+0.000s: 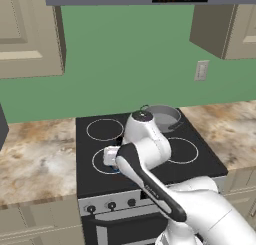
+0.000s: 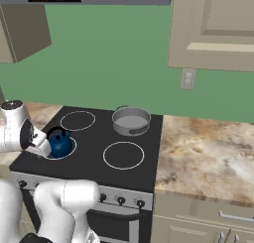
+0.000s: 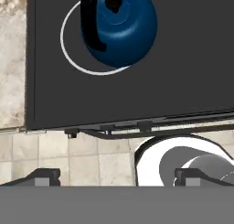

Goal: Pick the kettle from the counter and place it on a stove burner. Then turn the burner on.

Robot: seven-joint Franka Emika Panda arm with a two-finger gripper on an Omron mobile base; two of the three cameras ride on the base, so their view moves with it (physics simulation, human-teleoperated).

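The kettle (image 2: 60,143) sits on the front-left stove burner (image 3: 73,58) of the black glass cooktop (image 2: 94,160), inside the white ring though off toward one edge of it, as the hand view shows. It stands upright with the black arched handle (image 3: 91,22) over its top. The grey steel pot (image 2: 131,120) stands on the rear-right burner, well apart from the kettle. The stone-look table (image 2: 208,157) lies on both sides of the cooktop and carries nothing of the task now.

The end effector (image 3: 117,178) is spread wide with nothing between its tips. It hangs beyond the front edge of the cooktop, over the tiled floor, with the kettle ahead of it.

Judging by its look, the kettle is a rigid, glossy shell: stiff, not fragile, but slippery on its rounded body, where two flat fingers would tend to slide off. It seems small and probably light if empty. The arched handle is the better place to take hold should it need shifting; a grip across the handle's top would keep it from rolling.

The placing looks done, so what is left appears to be turning the burner on. The knobs (image 2: 120,200) run along the front panel below the cooktop; the one for the kettle's burner is probably toward the left end, which I cannot tell for sure. A knob is small and smooth, so the fingers must close squarely on it before turning.
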